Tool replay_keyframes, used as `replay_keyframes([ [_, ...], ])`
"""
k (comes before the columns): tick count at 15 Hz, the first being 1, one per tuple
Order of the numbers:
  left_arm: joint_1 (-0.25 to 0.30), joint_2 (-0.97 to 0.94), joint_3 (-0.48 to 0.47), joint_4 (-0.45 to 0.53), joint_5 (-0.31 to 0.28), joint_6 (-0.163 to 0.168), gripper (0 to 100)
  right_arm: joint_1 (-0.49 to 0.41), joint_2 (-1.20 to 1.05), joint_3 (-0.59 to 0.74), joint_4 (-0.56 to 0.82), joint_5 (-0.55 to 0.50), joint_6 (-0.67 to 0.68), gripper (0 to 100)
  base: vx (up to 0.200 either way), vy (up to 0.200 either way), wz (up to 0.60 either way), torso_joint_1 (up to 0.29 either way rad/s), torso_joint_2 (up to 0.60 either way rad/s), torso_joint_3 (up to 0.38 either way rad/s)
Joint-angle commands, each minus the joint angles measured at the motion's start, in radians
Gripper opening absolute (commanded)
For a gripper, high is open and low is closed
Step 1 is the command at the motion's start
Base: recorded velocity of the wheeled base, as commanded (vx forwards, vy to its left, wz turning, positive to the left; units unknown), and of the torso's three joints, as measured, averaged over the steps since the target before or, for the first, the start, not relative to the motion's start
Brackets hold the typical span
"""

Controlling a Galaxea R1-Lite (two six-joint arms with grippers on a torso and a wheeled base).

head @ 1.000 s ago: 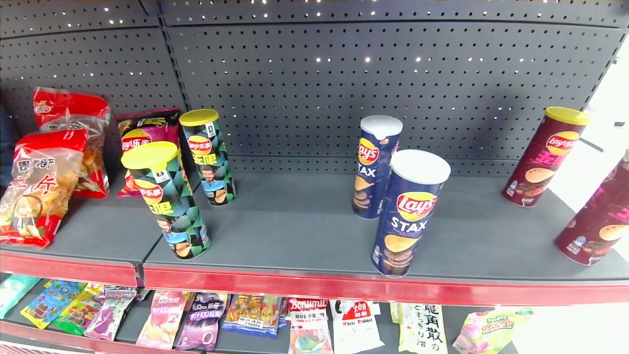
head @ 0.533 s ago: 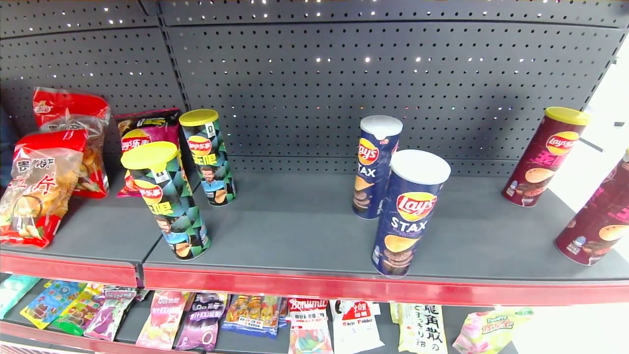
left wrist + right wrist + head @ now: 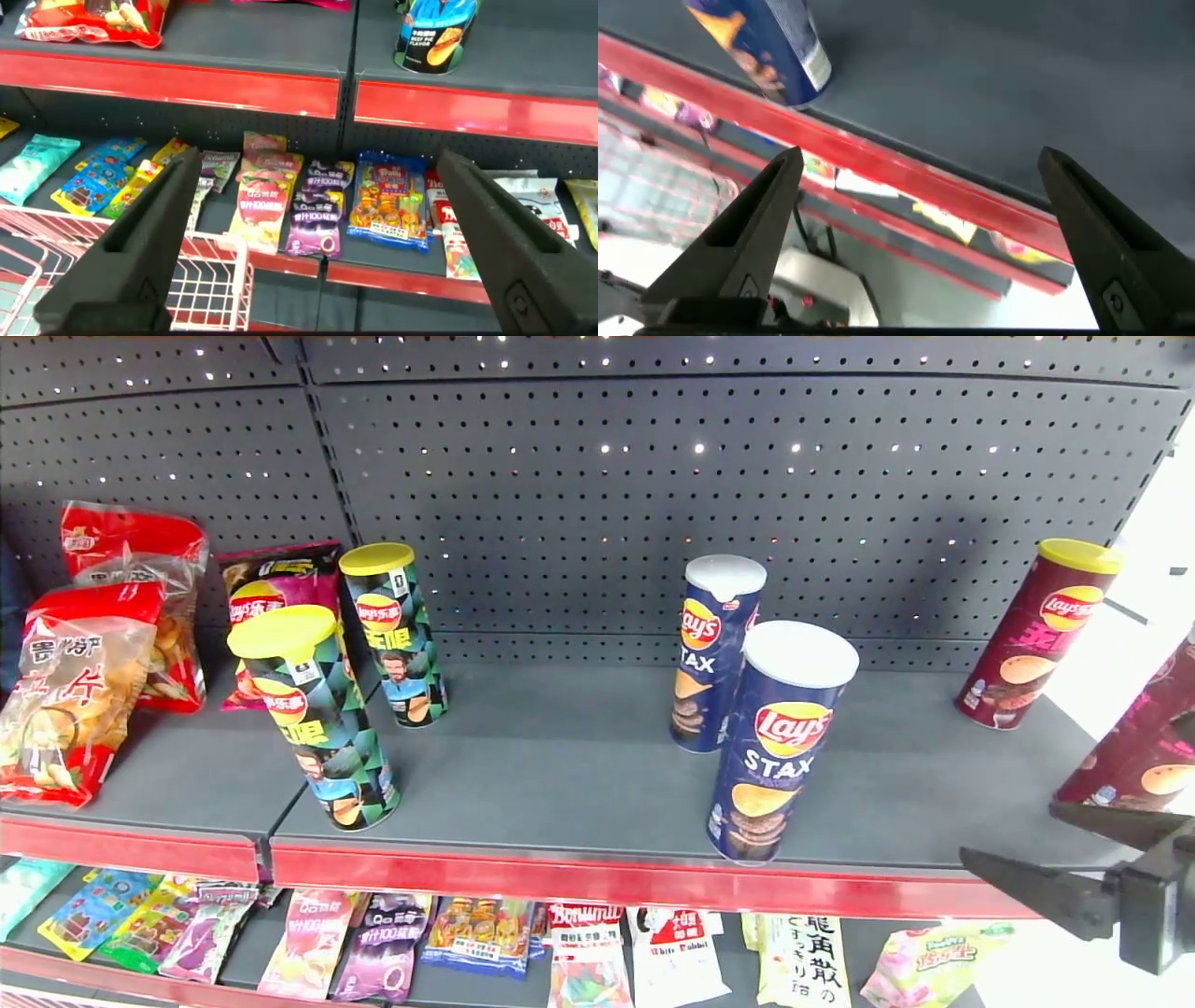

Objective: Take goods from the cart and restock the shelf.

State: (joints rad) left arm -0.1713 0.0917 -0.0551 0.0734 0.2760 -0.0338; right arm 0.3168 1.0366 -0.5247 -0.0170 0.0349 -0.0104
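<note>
The grey shelf (image 3: 579, 765) with a red front edge holds two dark blue chip cans (image 3: 780, 737), two green patterned cans (image 3: 313, 714) and two maroon cans (image 3: 1036, 630). My right gripper (image 3: 1008, 831) is open and empty at the shelf's front edge, low on the right, just below the nearer maroon can (image 3: 1139, 756). From its wrist, the right gripper (image 3: 920, 154) faces the red edge (image 3: 924, 177), with the front blue can (image 3: 775, 47) off to one side. My left gripper (image 3: 318, 159) hangs open and empty in front of the lower shelf, above the wire cart (image 3: 206, 271).
Red and purple snack bags (image 3: 84, 681) fill the shelf's left end. Several candy packets (image 3: 579, 952) lie on the lower shelf. A pegboard back wall (image 3: 653, 504) closes the rear. Bare shelf surface lies between the green and blue cans.
My right gripper has come into the head view at the lower right, open. The goods on the shelf stand as before.
</note>
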Motion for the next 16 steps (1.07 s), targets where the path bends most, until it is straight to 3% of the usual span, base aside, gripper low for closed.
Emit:
replay_keyframes([
  [1,-0.001,0.003,0.0,0.0,0.0,0.0,100,0.034,0.161,-0.018,0.0,-0.049,0.0,100,0.0,0.0,0.0,0.0,0.0,0.0],
  [8,-0.001,0.005,0.001,0.0,0.0,-0.005,100,0.05,0.393,-0.17,-0.009,-0.089,0.006,100,0.0,0.0,0.0,0.0,0.0,0.0],
  [11,-0.001,0.003,0.001,0.0,0.0,-0.003,100,0.057,0.482,-0.175,-0.101,-0.165,0.004,100,0.0,0.0,0.0,0.0,0.0,0.0],
  [16,-0.001,0.003,0.001,0.0,0.0,-0.005,100,0.079,0.543,-0.193,-0.113,-0.178,0.001,100,0.0,0.0,0.0,0.0,0.0,0.0],
])
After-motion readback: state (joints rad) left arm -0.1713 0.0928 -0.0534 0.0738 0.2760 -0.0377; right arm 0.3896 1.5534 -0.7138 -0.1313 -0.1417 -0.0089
